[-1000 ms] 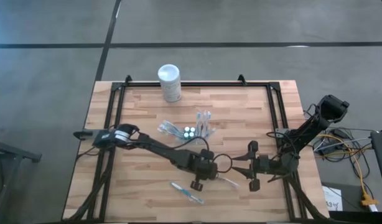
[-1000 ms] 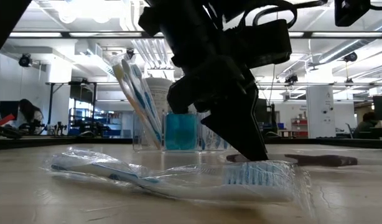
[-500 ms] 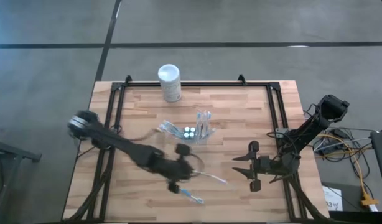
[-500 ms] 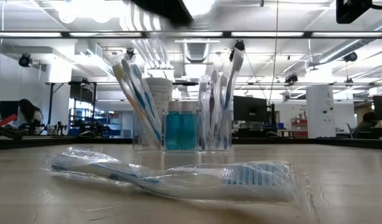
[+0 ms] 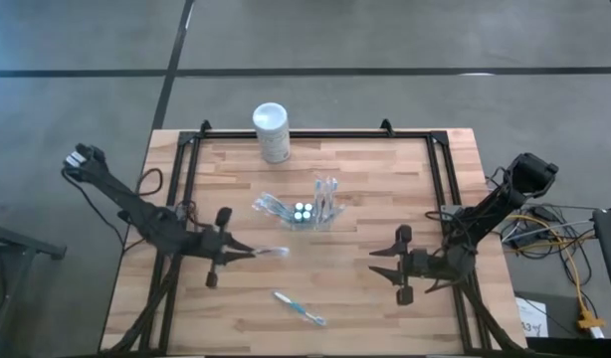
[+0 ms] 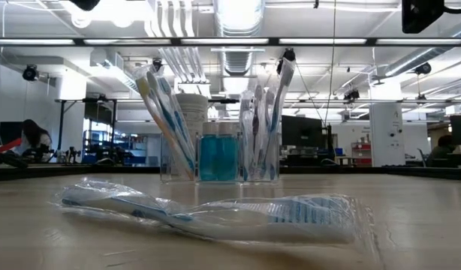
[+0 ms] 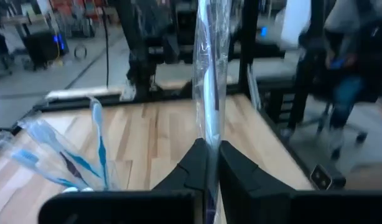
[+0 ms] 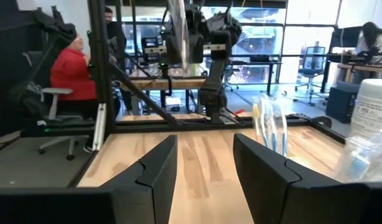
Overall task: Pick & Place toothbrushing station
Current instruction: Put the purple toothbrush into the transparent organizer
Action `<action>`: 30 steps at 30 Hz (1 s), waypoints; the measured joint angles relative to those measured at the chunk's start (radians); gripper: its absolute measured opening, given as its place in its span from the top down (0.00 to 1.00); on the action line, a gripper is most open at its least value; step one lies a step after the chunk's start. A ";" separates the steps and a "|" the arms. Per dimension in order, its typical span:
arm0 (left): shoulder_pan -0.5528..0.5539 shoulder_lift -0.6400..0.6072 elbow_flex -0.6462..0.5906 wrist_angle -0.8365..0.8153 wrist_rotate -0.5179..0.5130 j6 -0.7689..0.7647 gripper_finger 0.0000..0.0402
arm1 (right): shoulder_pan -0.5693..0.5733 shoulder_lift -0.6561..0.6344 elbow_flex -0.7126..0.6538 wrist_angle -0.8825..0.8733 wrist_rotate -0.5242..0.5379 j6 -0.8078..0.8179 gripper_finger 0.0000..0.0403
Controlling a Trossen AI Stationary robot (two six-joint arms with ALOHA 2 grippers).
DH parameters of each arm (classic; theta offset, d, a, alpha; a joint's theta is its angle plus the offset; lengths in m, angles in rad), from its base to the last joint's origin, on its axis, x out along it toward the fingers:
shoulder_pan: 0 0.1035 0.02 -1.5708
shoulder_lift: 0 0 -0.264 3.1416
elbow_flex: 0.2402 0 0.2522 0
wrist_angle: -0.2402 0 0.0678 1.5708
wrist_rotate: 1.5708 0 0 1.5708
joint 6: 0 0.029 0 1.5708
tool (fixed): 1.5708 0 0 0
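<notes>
the left gripper [image 5: 229,251], at 9 o'clock, is clenched on a wrapped toothbrush [image 5: 266,253]. the toothbrushing station [image 5: 315,213] stands at centre, part filled. another toothbrush [image 5: 298,307] remains at 6 o'clock. the right gripper [image 5: 381,266] waits released at 4 o'clock.

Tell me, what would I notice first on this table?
Probably the clear plastic holder in the middle of the wooden table, stuffed with wrapped toothbrushes around four blue bottles. Next, the left hand at the table's left side, pinching a plastic-wrapped toothbrush above the wood. Another wrapped blue toothbrush lies near the front edge, and a tall white canister stands at the back.
</notes>
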 joint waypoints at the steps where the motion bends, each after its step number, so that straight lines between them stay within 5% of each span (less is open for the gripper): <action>1: -0.001 -0.029 -0.039 0.047 -0.001 0.006 0.95 | -0.007 0.001 0.000 0.001 0.000 0.000 0.63; 13: -0.001 -0.194 -0.336 0.433 0.014 0.083 0.95 | -0.074 0.016 0.000 0.001 0.002 0.039 0.63; 25: 0.000 -0.224 -0.385 0.526 0.065 0.147 0.95 | -0.106 0.017 0.000 0.029 -0.001 0.068 0.63; 30: 0.009 -0.131 -0.383 0.691 0.065 0.179 0.95 | -0.176 0.038 0.039 0.053 -0.105 0.013 0.63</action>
